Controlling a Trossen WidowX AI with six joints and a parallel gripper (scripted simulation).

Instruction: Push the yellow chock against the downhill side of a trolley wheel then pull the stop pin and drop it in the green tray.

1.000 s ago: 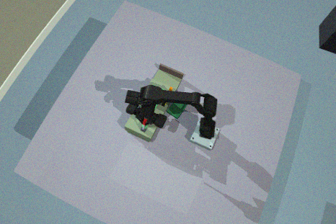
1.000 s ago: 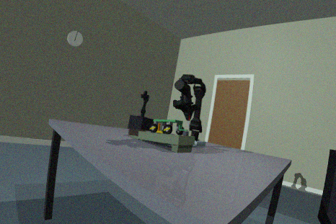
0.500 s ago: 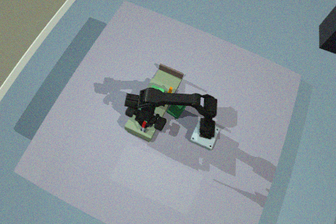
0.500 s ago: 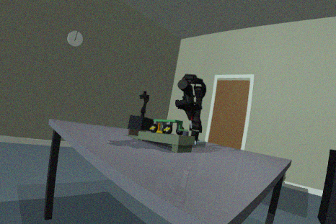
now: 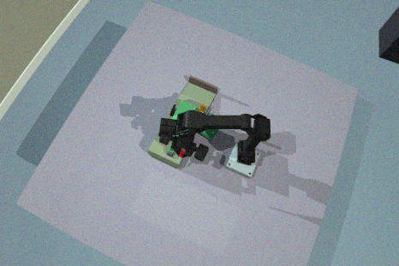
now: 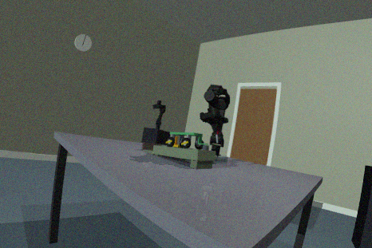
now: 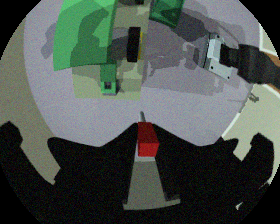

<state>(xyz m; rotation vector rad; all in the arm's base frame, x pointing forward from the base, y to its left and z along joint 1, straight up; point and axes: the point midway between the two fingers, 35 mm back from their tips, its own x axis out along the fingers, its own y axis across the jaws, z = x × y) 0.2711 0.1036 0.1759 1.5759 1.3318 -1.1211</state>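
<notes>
My gripper (image 5: 181, 152) (image 7: 143, 127) is shut on the stop pin's red head (image 5: 181, 153) (image 6: 217, 132) (image 7: 148, 148). Its grey shaft (image 7: 142, 116) is out of the bracket (image 7: 109, 87), whose square hole shows in the wrist view. The pin is beside the uphill end of the ramp (image 5: 199, 93) (image 6: 176, 152) (image 7: 85, 89). The trolley with its green deck (image 5: 186, 106) (image 6: 186, 133) (image 7: 86, 37) stands on the ramp. The chock's orange handle (image 5: 202, 107) (image 6: 176, 141) stands upright by the wheels; wheel contact cannot be told. The green tray (image 5: 209, 134) (image 7: 177, 18) is beside the ramp, partly under the arm.
The arm's pale base plate (image 5: 233, 166) (image 7: 222, 71) stands to the right of the ramp and tray. A brown end board (image 5: 204, 84) closes the ramp's low end. The arm passes over the trolley and hides part of it in the top view.
</notes>
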